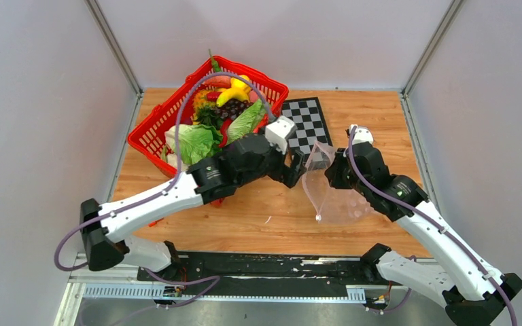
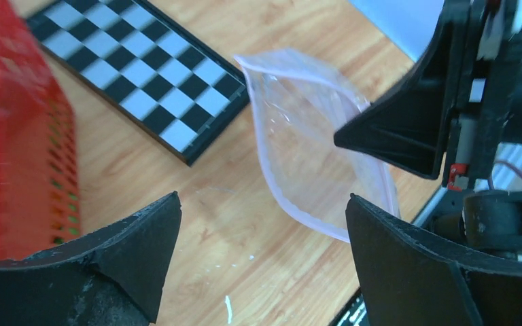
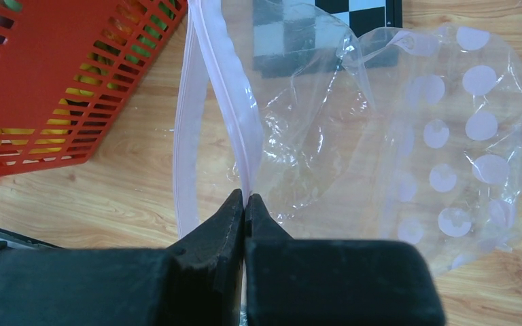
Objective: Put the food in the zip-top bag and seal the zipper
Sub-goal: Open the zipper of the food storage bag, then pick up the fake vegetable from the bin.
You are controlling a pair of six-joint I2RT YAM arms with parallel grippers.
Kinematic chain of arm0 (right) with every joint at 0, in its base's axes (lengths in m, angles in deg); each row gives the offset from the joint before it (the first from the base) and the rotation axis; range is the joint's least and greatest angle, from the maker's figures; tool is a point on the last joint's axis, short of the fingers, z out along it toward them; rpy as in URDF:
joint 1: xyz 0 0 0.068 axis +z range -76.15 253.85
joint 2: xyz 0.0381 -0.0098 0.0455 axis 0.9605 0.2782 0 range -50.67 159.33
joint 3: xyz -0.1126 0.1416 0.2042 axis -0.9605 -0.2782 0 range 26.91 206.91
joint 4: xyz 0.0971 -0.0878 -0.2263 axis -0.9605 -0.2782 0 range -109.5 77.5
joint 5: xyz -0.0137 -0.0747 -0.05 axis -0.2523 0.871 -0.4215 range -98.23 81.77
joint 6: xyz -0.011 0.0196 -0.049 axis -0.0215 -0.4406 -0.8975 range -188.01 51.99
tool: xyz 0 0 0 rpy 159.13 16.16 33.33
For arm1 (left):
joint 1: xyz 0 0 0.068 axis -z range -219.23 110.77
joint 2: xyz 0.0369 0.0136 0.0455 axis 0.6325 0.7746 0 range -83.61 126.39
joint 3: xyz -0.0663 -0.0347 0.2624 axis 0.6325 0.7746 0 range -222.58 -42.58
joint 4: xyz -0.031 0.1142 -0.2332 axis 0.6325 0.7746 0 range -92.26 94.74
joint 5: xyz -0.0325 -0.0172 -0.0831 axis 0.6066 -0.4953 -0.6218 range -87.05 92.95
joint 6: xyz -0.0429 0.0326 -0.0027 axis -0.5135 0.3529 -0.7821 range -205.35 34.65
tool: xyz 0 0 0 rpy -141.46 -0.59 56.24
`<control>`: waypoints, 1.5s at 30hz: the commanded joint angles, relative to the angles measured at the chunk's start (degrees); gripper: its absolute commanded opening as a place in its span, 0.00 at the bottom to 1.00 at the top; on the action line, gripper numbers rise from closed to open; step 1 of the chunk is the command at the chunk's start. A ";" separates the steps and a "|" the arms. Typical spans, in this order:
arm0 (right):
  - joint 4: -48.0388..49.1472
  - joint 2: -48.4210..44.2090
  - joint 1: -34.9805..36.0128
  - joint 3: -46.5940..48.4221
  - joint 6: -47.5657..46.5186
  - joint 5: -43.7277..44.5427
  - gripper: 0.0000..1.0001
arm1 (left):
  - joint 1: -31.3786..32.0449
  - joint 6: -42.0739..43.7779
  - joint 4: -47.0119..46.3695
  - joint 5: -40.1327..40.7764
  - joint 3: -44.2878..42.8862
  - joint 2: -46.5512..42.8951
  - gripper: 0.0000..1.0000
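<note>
The clear zip-top bag (image 1: 329,193) with round dots (image 3: 408,136) stands at mid table, its mouth open. My right gripper (image 3: 245,198) is shut on one side of the pale pink zipper strip (image 3: 228,88) and holds that edge up; the right gripper also shows in the top view (image 1: 327,173). My left gripper (image 1: 299,175) is open and empty just left of the bag's mouth, which shows in the left wrist view (image 2: 299,136), with the left gripper (image 2: 262,204) above bare wood. The food (image 1: 207,129), lettuce, bananas and red pieces, lies in the red basket (image 1: 156,136).
A black-and-white checkerboard (image 1: 309,122) lies behind the bag, also in the left wrist view (image 2: 143,75). The red basket sits at the back left (image 3: 61,75). Grey walls bound the wooden table (image 1: 258,217) on three sides.
</note>
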 commanded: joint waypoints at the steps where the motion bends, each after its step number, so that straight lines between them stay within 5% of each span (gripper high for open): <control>1: 3.58 -0.39 0.12 -0.73 0.36 -0.32 0.00 | -1.92 2.64 1.33 6.07 -2.10 -7.10 0.99; 9: 5.52 -0.59 0.12 -1.32 0.08 -2.75 0.00 | -6.57 -1.59 6.28 19.53 1.25 -15.29 1.00; 19: 4.66 -0.57 0.15 -0.86 -0.81 -1.86 0.00 | -27.43 -13.25 11.26 22.86 9.20 -26.21 1.00; 29: 5.06 -0.29 0.11 -0.78 -1.69 -2.59 0.00 | -34.12 -33.47 24.36 27.64 8.35 -22.49 1.00; 39: 5.32 -0.64 0.12 -0.88 -1.77 -2.98 0.00 | -35.79 -35.61 18.95 25.54 12.62 -21.11 1.00; 45: 5.37 -0.54 0.14 -0.69 -1.86 -3.58 0.00 | -38.27 -32.47 10.13 22.57 18.90 -21.74 0.89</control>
